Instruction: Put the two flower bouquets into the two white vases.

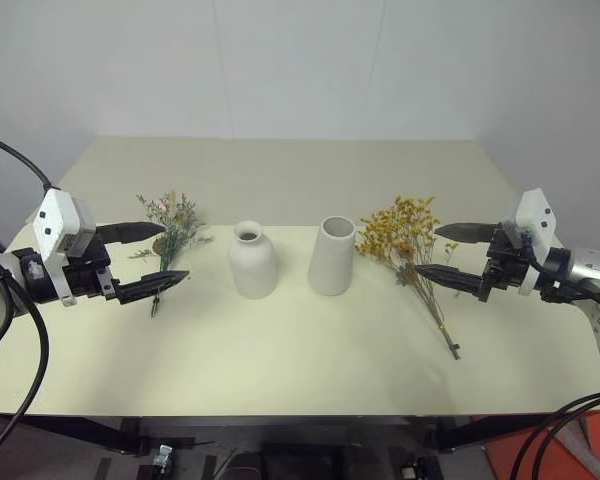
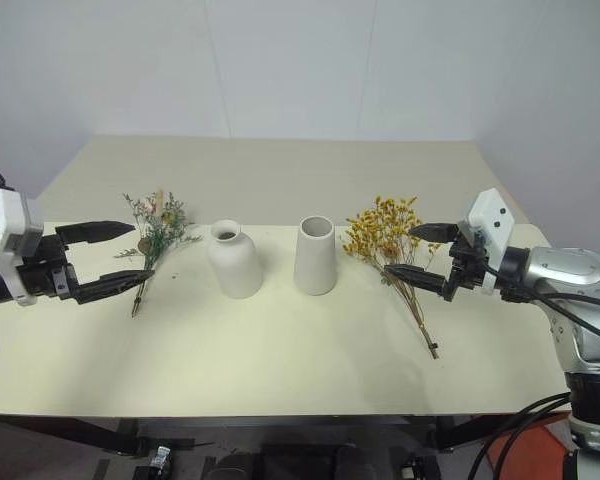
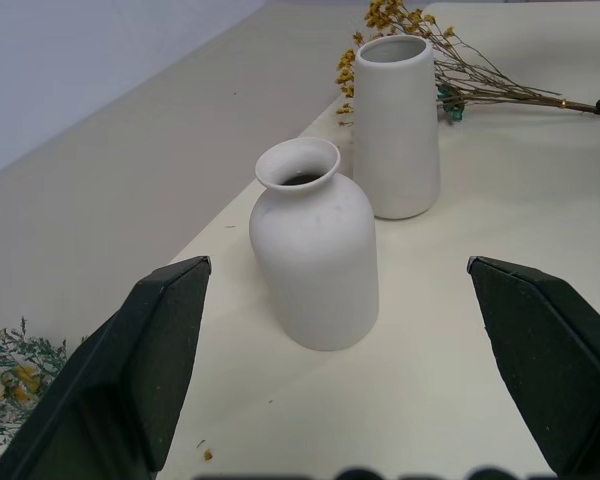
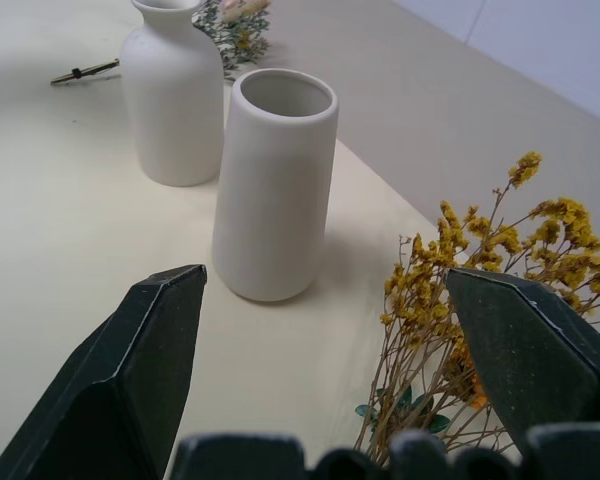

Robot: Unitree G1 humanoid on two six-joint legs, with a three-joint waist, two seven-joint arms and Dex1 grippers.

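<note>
Two white vases stand mid-table: a rounded bottle vase [image 1: 252,260] with a narrow neck and a plain wide-mouthed cylinder vase [image 1: 331,256] to its right. A yellow bouquet [image 1: 402,236] lies flat right of the cylinder, its brown stems running toward the table's front. A smaller grey-green bouquet [image 1: 172,228] lies flat left of the bottle vase. My left gripper [image 1: 163,254] hovers open over the small bouquet's stems, holding nothing. My right gripper [image 1: 432,250] hovers open beside the yellow bouquet's stems, also empty.
The cream table [image 1: 300,370] has bare room in front of the vases and behind them up to the grey wall. Its front edge runs along the bottom of the head views. Black cables hang at both sides.
</note>
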